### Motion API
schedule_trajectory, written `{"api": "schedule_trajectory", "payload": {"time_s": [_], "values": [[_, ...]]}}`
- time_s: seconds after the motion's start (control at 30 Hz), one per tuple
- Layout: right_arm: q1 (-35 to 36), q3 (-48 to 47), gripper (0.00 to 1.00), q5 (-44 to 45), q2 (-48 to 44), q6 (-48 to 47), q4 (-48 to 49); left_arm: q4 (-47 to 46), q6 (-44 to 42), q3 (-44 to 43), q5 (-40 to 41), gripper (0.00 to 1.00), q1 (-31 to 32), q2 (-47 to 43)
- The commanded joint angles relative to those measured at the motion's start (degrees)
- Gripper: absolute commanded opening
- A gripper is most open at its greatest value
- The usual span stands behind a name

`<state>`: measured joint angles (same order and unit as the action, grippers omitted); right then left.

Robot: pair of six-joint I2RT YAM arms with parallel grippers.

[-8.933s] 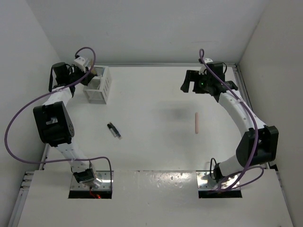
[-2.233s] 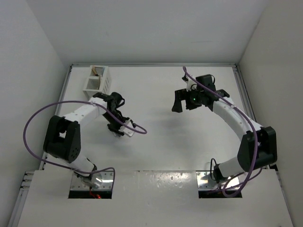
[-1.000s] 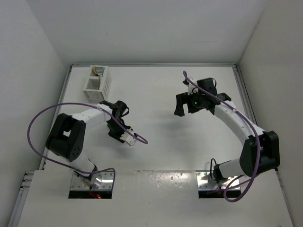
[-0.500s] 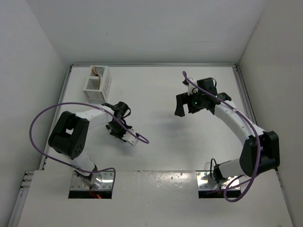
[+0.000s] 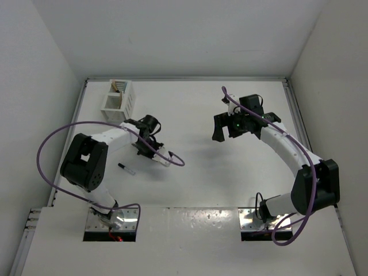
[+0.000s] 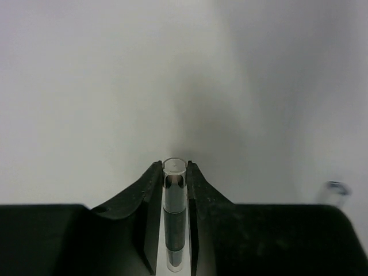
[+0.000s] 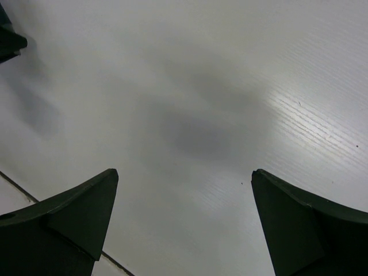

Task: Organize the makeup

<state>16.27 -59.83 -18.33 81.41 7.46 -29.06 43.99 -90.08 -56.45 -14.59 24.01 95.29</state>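
Observation:
My left gripper (image 5: 142, 149) is shut on a short black tube with a clear cap (image 6: 174, 213), held between both fingers just above the table at centre left. A thin black stick (image 5: 125, 168) lies on the table just left of and below that gripper. The white slotted box (image 5: 119, 102) stands at the back left with tan sticks (image 5: 117, 87) standing in its far compartment. My right gripper (image 5: 222, 127) hovers open and empty over bare table right of centre, its jaws wide apart in the right wrist view (image 7: 184, 190). No pink or light blue stick shows.
White walls close in the table at the back and on both sides. The left arm's purple cable (image 5: 172, 161) loops out to the right of the left gripper. A small clear object (image 6: 336, 187) shows at the right edge of the left wrist view.
My left gripper has moved down and well across and picked up the tube. The thin black stick now lies uncovered on the table. The right arm has moved across and down.

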Motion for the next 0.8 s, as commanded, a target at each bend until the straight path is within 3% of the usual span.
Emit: {"api": "schedule_trajectory", "payload": {"time_s": [0.0, 0.1, 0.13, 0.23, 0.33, 0.37, 0.53, 0.63, 0.77], "values": [[0.1, -2.6, 1.0, 0.1, -0.7, -0.8, 0.7, -3.6, 6.3, -8.8, -3.9, 0.0, -0.3, -0.4], [0.0, -2.8, 1.0, 0.0, -1.0, -0.5, 0.8, -3.6, 20.6, -20.1, -10.0, 0.0, -2.9, 1.0], [0.2, -2.9, 1.0, 0.0, -0.8, -0.4, 0.8, -3.6, 29.4, -26.5, -12.5, 0.0, -5.8, 1.7], [0.1, -2.8, 1.0, 0.0, -0.9, -0.7, 0.8, -3.6, 41.2, -35.6, -24.0, 0.0, -11.9, 3.3], [0.2, -2.9, 1.0, -0.7, -0.3, -0.3, 1.2, -10.9, 59.6, -45.1, -31.0, 0.0, -20.8, 5.2], [0.3, -2.9, 1.0, -1.3, -0.1, -0.1, 1.7, -18.9, 68.5, -45.8, -31.8, 0.0, -24.8, 5.2], [0.3, -3.0, 1.0, -2.3, 1.6, 1.3, 3.5, -36.8, 76.6, -42.2, -30.8, 0.0, -29.8, 6.2], [0.5, -4.2, 1.0, -2.5, 3.0, 1.2, 3.0, -47.7, 85.8, -41.3, -32.4, 0.0, -31.5, 9.9], [0.6, -6.6, 1.0, -2.3, 4.5, 0.4, 1.4, -55.3, 86.7, -41.3, -32.4, 0.0, -32.0, 13.6]]}}
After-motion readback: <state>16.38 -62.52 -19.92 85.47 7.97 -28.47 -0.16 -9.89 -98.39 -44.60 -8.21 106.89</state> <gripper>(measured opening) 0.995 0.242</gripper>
